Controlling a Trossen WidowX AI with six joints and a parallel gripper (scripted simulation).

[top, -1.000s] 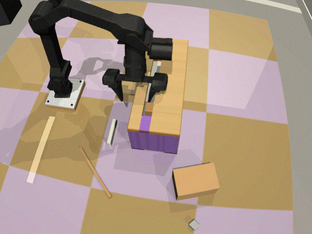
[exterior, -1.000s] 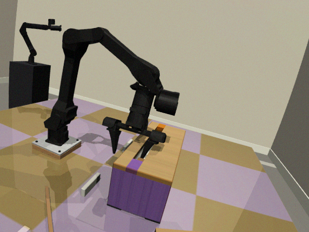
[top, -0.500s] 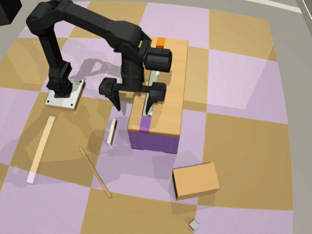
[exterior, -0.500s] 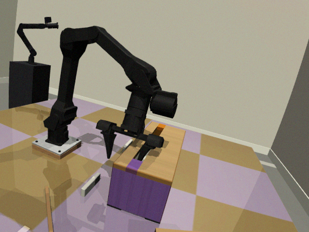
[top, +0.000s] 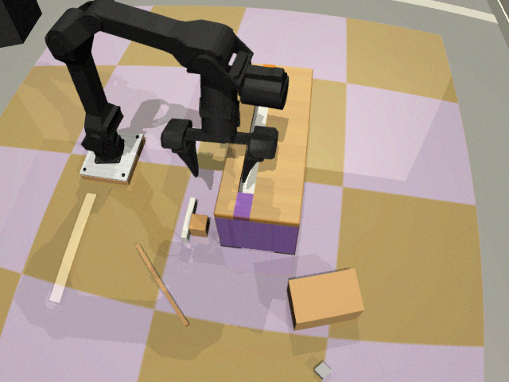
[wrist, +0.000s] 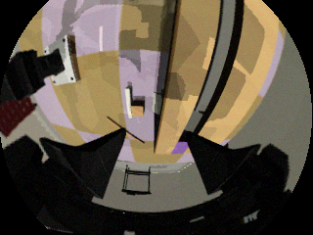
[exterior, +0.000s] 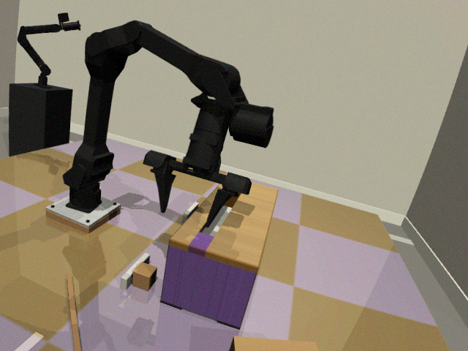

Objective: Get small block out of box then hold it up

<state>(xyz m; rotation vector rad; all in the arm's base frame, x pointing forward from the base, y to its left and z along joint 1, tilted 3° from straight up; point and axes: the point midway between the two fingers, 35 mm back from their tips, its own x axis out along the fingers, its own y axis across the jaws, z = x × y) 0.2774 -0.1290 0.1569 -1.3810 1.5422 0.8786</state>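
Top view: the small block [top: 198, 224] lies on the counter [top: 394, 230], touching a white bar [top: 188, 217], just left of the box [top: 283, 164]. The tool [top: 219, 170], spread wide and empty, straddles the box's left wall, farther back.

Exterior view: one finger [exterior: 219, 205] dips into the slot.

Wrist view: the block sits ahead, between the fingertips.

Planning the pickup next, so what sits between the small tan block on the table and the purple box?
Nothing: in the top view, only a narrow strip of bare tabletop separates the small tan block from the purple box.
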